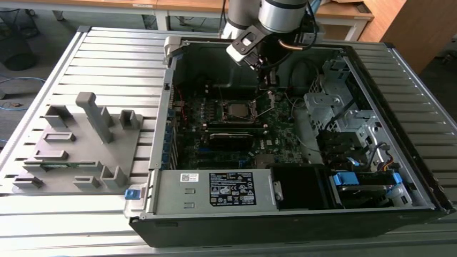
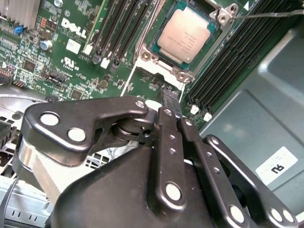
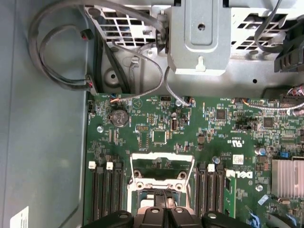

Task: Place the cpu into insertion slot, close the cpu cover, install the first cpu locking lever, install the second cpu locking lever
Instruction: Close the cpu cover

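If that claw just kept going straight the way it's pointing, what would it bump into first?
Probably the socket rim, right beside the cpu. The gripper points down at the board there, fingers shut. How far above it hangs is hard to judge.

gripper [image 1: 271,88] | inside open computer case [image 1: 161,134] | near insertion slot [image 1: 239,111], on the exterior view's right of it
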Available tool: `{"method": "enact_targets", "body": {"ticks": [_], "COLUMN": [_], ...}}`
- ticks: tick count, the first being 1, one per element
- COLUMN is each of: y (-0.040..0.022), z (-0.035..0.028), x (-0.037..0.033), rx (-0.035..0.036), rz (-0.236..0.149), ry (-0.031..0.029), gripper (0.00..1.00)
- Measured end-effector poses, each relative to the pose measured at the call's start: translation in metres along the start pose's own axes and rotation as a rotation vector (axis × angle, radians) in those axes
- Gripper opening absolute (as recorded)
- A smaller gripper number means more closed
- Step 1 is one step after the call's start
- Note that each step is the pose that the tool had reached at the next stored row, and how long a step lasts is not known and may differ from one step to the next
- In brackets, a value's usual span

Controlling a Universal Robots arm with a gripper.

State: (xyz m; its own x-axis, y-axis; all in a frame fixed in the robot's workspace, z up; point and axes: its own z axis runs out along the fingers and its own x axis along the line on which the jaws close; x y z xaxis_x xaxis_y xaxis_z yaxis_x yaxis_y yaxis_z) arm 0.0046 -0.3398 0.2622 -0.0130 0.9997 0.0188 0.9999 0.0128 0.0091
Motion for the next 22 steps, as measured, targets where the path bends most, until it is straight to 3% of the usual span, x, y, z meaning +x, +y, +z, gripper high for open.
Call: {"method": "enact_targets", "body": {"ticks": [22], "y": [0.0386], "z": [0.0012], "x": [0.0009], "rx": [0.0], "rz": [0.0], "ry": [0.0], "gripper": [0.11]}}
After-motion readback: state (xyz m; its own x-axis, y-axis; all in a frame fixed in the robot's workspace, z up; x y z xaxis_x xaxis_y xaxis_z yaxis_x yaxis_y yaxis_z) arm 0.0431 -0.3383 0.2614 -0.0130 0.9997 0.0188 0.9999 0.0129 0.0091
